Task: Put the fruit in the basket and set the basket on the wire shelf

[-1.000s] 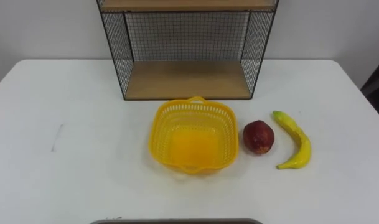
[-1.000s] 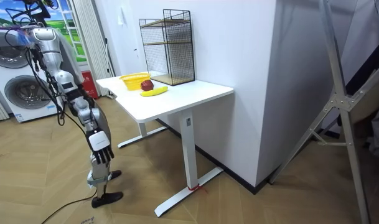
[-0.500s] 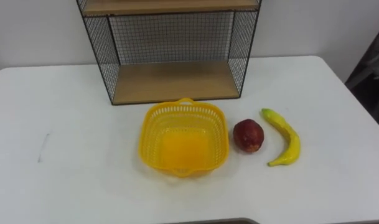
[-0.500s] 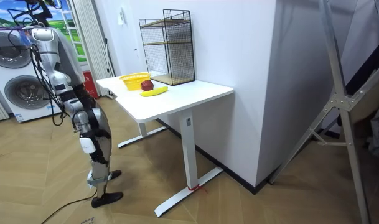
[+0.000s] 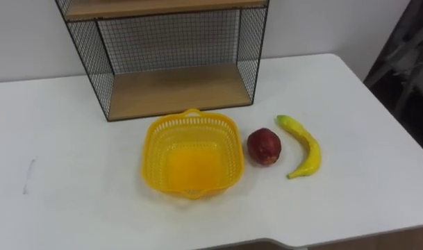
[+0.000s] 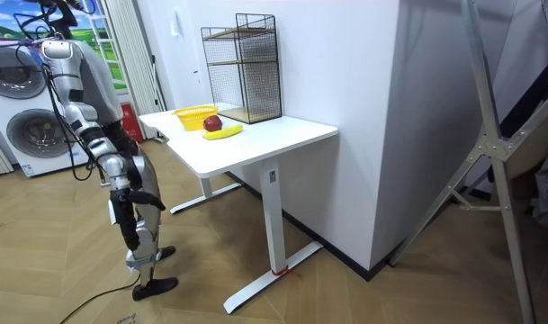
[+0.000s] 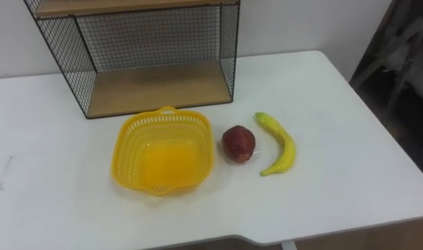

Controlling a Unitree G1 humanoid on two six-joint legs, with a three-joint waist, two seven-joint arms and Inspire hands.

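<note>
An empty yellow basket [image 5: 153, 148] sits in the middle of the white table [image 5: 72, 201]. Just right of it lies a dark red fruit [image 5: 264, 146], and right of that a yellow banana [image 5: 303, 144]. Behind the basket stands the black wire shelf [image 5: 171, 90] with wooden boards, its lower level bare. In the room view I stand at the table's long front side, on the room view's left, facing the basket [image 6: 194, 115]. My right hand [image 6: 123, 212] is a little above table height, away from the table.
The table's right edge runs close to the banana, with dark floor beyond it. A faint grey mark [image 5: 28, 175] is on the tabletop at the left. Washing machines [image 6: 31, 135] stand behind me in the room view.
The eye view has shifted, so the table things sit further left in the picture; they have not moved. In the room view my right arm has swung back.
</note>
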